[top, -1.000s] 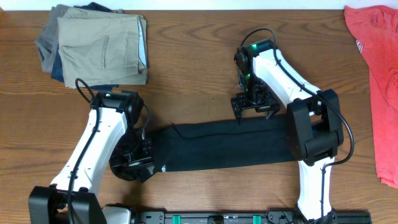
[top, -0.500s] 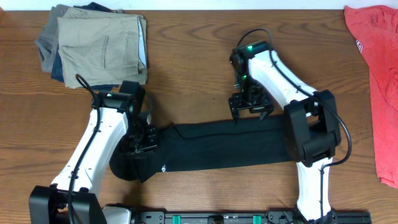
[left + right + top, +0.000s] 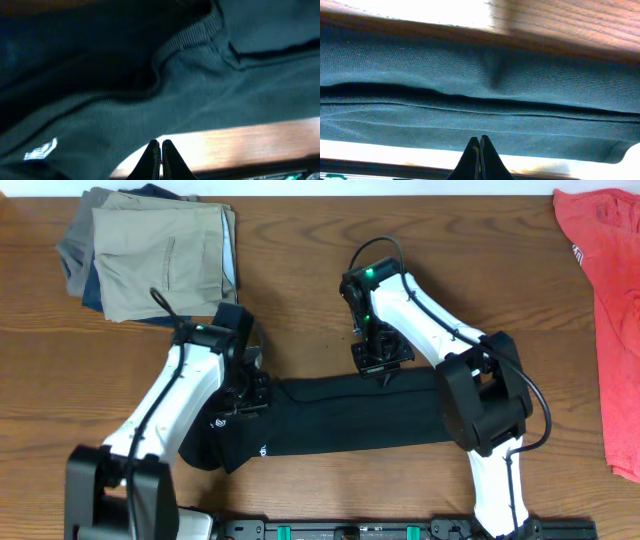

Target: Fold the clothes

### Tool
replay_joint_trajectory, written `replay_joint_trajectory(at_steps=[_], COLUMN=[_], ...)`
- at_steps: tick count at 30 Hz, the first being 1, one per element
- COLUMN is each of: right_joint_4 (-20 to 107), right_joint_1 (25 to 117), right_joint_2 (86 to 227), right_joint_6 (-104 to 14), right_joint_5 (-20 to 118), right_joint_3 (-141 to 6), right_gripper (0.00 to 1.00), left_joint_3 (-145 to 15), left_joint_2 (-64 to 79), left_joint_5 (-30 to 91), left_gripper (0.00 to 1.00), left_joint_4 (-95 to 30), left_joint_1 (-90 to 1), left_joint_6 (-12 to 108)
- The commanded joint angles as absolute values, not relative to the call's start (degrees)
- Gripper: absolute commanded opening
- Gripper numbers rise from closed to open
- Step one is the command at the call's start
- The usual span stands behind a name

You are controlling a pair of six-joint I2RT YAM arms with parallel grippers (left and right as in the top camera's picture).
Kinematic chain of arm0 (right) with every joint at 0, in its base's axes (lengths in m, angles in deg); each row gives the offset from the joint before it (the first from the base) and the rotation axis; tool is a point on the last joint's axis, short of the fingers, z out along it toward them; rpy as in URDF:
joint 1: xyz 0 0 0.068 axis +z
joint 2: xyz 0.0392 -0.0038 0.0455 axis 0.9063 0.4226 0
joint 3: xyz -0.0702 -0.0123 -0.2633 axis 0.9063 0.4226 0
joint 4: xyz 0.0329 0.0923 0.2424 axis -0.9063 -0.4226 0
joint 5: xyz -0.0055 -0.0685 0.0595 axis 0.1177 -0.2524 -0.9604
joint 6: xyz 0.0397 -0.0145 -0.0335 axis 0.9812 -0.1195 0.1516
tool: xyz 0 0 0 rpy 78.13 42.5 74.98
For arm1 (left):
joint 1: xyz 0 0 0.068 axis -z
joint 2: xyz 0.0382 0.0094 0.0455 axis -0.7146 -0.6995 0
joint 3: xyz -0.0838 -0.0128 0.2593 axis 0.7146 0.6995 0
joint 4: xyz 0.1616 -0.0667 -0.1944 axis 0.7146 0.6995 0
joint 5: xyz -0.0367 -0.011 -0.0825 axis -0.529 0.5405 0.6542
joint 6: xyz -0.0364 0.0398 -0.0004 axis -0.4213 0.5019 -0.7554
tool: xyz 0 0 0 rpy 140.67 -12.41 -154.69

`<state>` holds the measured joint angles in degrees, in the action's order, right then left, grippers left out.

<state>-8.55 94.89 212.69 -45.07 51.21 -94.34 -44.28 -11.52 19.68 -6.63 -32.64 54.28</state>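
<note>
Overhead: both arms have swung inward over the past second, and both grippers have gone from spread to closed, so the fold looks ready to begin. The garment point(image 3: 350, 415) lies as a long black strip on the table point(image 3: 300, 300). The left gripper point(image 3: 240, 402) sits over its left end and the right gripper point(image 3: 380, 367) over its far edge.

Left wrist: the left gripper point(image 3: 161, 150) is pressed together at the cloth's edge, empty above it, with the logo point(image 3: 40, 150) nearby.

Right wrist: the right gripper point(image 3: 480, 145) is likewise shut empty above the cloth.

Black garment point(image 3: 350, 415): matt ribbed knit cloth. Table point(image 3: 300, 290): grained wood.
</note>
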Motion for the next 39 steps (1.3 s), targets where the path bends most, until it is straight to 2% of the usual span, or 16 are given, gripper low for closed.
replay_joint_trajectory(at_steps=[1,11,17,26,32,39], right_joint_4=[-8.0,-1.3,2.5,5.9,6.1,5.5], right_joint_1=[95.6,93.5,89.5,80.8,75.7,69.3], right_joint_2=[212.8,212.8,212.8,212.8,212.8,212.8], right_joint_6=[-44.9,-44.9,-44.7,-44.9,-44.9,-44.9], right_joint_5=[51.2,51.2,51.2,53.2,54.7,55.1], right_joint_3=[-93.2,-82.3,-77.6,-72.1,-72.6,-75.8], right_gripper=[0.01,0.01,0.01,0.01,0.01,0.01], left_joint_3=[-45.2,-45.2,-45.2,-45.1,-45.1,-45.3], left_joint_2=[-15.0,-25.0,-25.9,-25.9,-25.9,-25.9], left_joint_5=[20.2,19.7,13.1,12.2,13.1,20.8], left_gripper=[0.06,0.06,0.06,0.06,0.06,0.06], left_joint_4=[-7.8,-10.4,-9.9,-8.4,-9.5,-14.4], left_joint_1=[-32.5,-32.8,-33.4,-40.1,-42.7,-40.9], left_joint_6=[54.8,54.8,54.7,54.6,53.5,53.0])
